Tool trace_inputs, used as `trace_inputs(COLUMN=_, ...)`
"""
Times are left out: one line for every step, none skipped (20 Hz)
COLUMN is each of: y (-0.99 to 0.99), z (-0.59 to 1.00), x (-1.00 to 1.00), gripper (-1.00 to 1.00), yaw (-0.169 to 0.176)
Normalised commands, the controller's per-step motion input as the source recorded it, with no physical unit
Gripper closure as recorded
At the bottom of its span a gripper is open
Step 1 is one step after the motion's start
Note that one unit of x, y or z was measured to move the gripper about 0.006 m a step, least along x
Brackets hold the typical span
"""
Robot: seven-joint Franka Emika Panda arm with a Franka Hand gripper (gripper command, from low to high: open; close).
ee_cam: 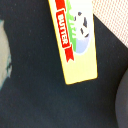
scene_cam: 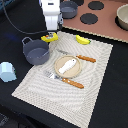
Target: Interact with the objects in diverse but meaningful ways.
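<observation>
A flat yellow box with red print (scene_cam: 49, 37) lies on the dark table at the far edge of the placemat. In the wrist view it fills the middle (ee_cam: 75, 40) and reads "BUTTER". My white gripper (scene_cam: 51, 30) hangs right above it; its fingers do not show clearly, so I cannot tell if it is open or shut. The grey-blue two-handled pot (scene_cam: 36, 50) stands beside the box. The yellow banana (scene_cam: 83, 40) lies to the exterior view's right of it. The pale blue carton (scene_cam: 7, 71) stands at the exterior view's left edge. A small white piece (scene_cam: 68, 66) lies on a tan plate (scene_cam: 58, 62).
A striped placemat (scene_cam: 95, 85) carries the plate, an orange-handled knife (scene_cam: 82, 58) and an orange-handled fork (scene_cam: 67, 80). A toy stove (scene_cam: 102, 17) with black burners, a dark pot (scene_cam: 68, 7) and a beige bowl (scene_cam: 123, 16) stand at the back.
</observation>
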Motion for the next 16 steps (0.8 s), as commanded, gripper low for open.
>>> trace_inputs(y=0.00, z=-0.36, x=-0.18, gripper=-1.00, yaw=0.089)
trace_inputs(y=0.00, z=-0.37, x=-0.17, gripper=-1.00, yaw=0.088)
trace_inputs(y=0.00, z=-0.39, x=-0.18, gripper=-1.00, yaw=0.086)
trace_inputs(y=0.00, z=-0.38, x=-0.15, gripper=-1.00, yaw=0.085)
trace_inputs(y=0.00, z=-0.39, x=-0.13, gripper=-1.00, yaw=0.085)
trace_inputs(y=-0.01, z=-0.40, x=-0.18, gripper=-1.00, yaw=0.084)
trace_inputs(y=0.00, z=-0.40, x=-0.18, gripper=-1.00, yaw=0.083)
trace_inputs(y=-0.01, z=-0.39, x=-0.18, gripper=-1.00, yaw=0.084)
trace_inputs(y=-0.01, z=-0.38, x=-0.19, gripper=-1.00, yaw=0.084)
trace_inputs(y=-0.03, z=-0.37, x=-0.20, gripper=-1.00, yaw=0.081)
trace_inputs(y=-0.03, z=-0.34, x=-0.19, gripper=-1.00, yaw=0.081)
trace_inputs(y=-0.05, z=-0.33, x=-0.19, gripper=1.00, yaw=0.081)
trace_inputs(y=-0.03, z=-0.25, x=-0.17, gripper=1.00, yaw=0.079)
trace_inputs(y=-0.02, z=-0.15, x=-0.11, gripper=1.00, yaw=0.076)
trace_inputs(y=0.00, z=-0.10, x=-0.09, gripper=1.00, yaw=0.076)
trace_inputs(y=-0.02, z=-0.02, x=-0.10, gripper=1.00, yaw=0.077)
